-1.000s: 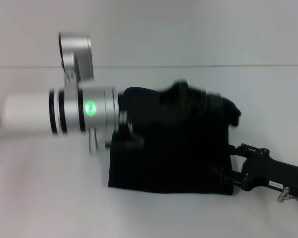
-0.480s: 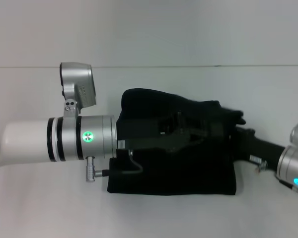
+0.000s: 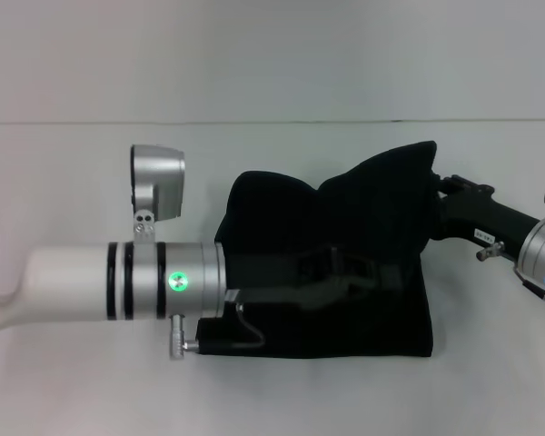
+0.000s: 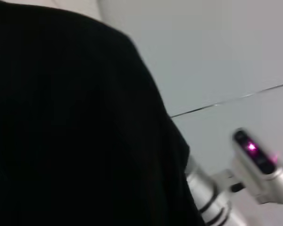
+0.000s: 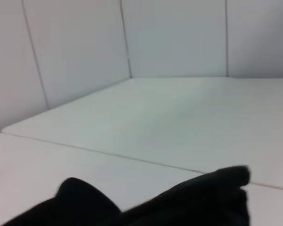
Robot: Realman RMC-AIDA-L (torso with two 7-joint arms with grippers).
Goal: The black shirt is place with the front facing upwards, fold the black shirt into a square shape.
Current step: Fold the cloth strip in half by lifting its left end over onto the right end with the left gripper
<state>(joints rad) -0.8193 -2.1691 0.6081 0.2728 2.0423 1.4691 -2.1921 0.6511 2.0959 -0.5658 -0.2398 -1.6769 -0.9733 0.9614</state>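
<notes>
Since a moment ago my right gripper point(image 3: 436, 195) has raised the black shirt point(image 3: 345, 272) corner for folding; left gripper point(image 3: 341, 268) pins cloth; the left jaws are nearly closed; I cannot tell the right jaws' state.

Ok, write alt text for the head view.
A partly folded black shirt lies on a white table, its far right corner raised where the right gripper meets it. The left arm reaches across from the left, its gripper over the shirt's middle.
</notes>
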